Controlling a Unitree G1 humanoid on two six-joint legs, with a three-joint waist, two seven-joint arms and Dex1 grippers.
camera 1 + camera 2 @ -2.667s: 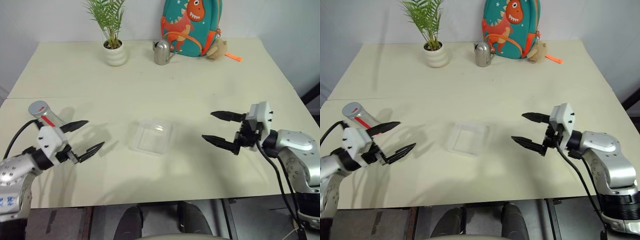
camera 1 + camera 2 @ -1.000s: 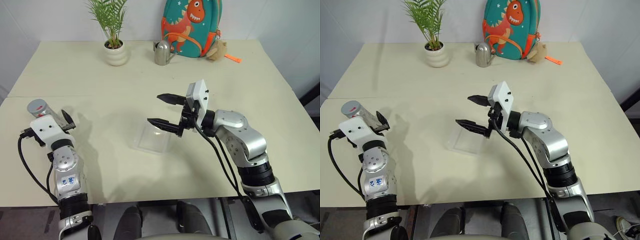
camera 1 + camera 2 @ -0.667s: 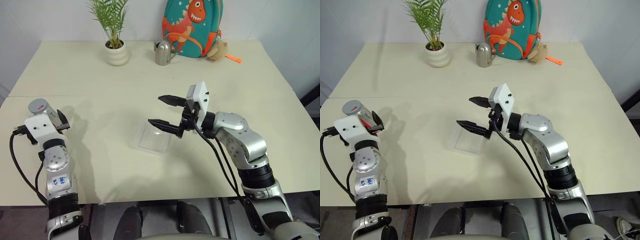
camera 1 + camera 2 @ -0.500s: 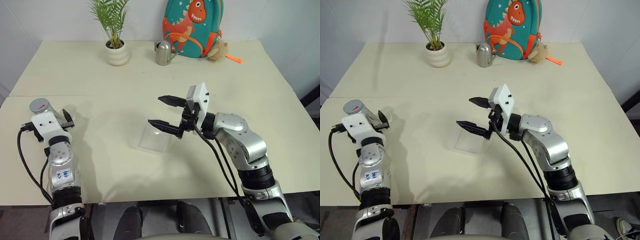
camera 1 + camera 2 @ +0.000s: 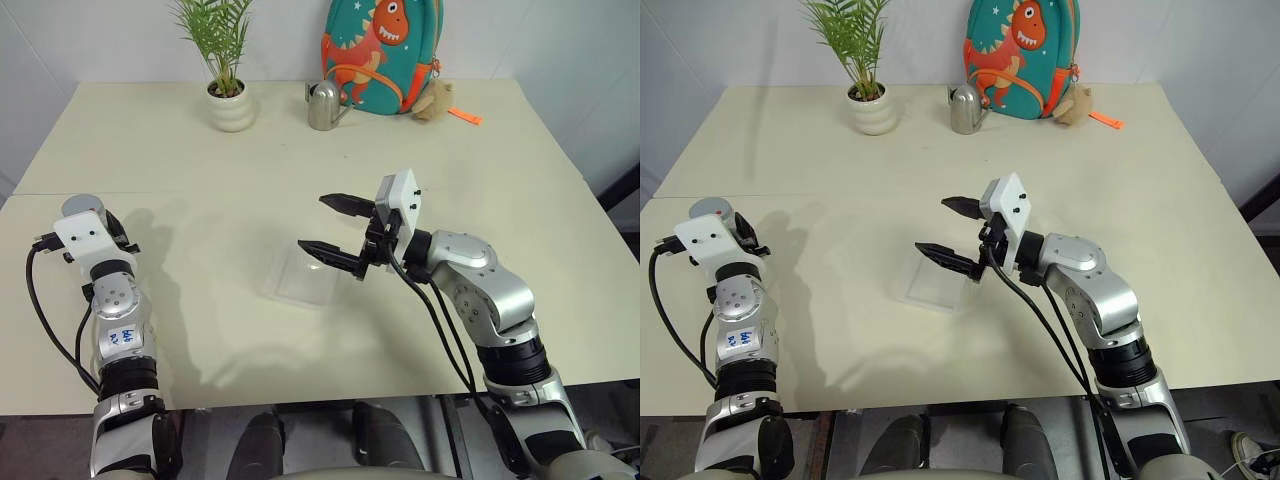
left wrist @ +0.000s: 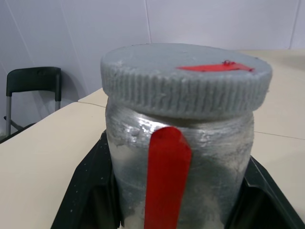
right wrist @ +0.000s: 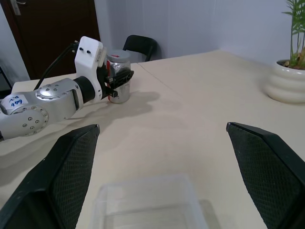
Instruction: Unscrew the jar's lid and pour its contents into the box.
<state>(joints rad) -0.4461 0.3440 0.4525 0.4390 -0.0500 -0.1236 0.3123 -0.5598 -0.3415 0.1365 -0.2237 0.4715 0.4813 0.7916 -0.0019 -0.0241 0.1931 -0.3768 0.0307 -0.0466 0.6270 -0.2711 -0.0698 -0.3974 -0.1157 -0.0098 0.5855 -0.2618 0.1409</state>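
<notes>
Wide cream tabletop (image 5: 300, 140), with dinosaur backpack (image 5: 380, 50), potted plant (image 5: 225, 70) and metal watering can (image 5: 322, 104) lined along the far edge. Nearer, at centre, the box (image 5: 305, 278): clear, shallow, flat on the surface. Just above its right side, right end effector (image 5: 335, 230), black fingers spread wide and holding nothing, pointed toward the robot's left. At the near left edge, left end effector (image 7: 119, 81) clenched around the jar (image 6: 178, 157), upright on the surface, red strip down its side. Capping it, the lid (image 6: 186, 78), grey, ribbed, red mark on top.
</notes>
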